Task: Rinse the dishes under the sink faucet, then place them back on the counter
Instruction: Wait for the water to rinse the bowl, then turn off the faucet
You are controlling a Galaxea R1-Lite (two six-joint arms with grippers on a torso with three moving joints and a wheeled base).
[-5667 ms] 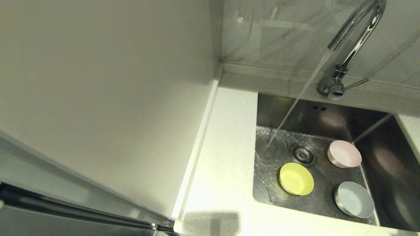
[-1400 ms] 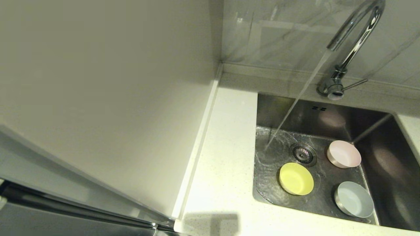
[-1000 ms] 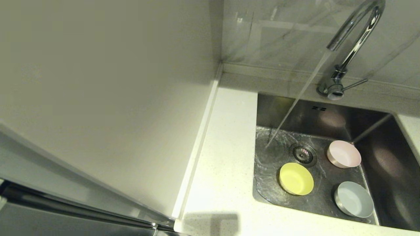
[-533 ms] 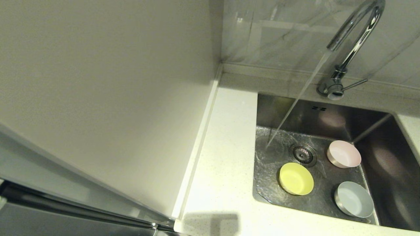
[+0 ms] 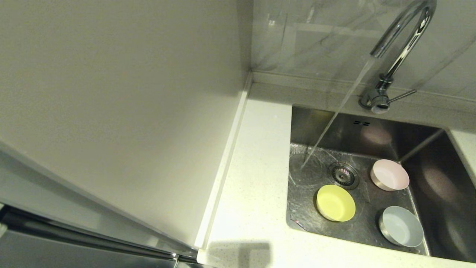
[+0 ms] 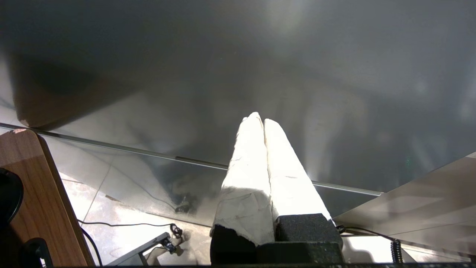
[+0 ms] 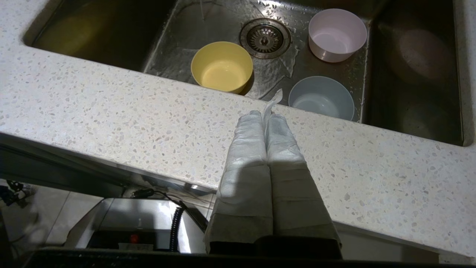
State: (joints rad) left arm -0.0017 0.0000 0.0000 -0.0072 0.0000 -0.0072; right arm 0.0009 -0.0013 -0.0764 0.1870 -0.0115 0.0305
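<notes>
Three bowls stand upright on the floor of the steel sink [image 5: 319, 123]: a yellow bowl [image 5: 335, 203] in front of the drain [image 5: 343, 175], a pale pink bowl [image 5: 389, 175] to its right, and a grey bowl [image 5: 402, 226] nearest the front. The chrome faucet [image 5: 403, 48] runs, its stream landing left of the drain, clear of every bowl. My right gripper [image 7: 264, 116] is shut and empty, held above the counter's front edge [image 7: 111, 111], short of the yellow bowl [image 7: 222, 71], pink bowl [image 7: 337, 34] and grey bowl [image 7: 321, 97]. My left gripper [image 6: 259, 121] is shut, parked by a dark metal panel.
A white upright panel [image 5: 111, 111] rises along the counter's left side [image 5: 253, 178]. A marbled backsplash [image 5: 316, 37] stands behind the faucet. The faucet lever [image 5: 403, 95] sticks out to the right. A darker second basin wall [image 5: 442, 186] lies right of the bowls.
The bowls and my left arm have stayed put, while my right gripper has moved down. In the head view, only the running water's ripples on the sink floor shift from frame to frame.
</notes>
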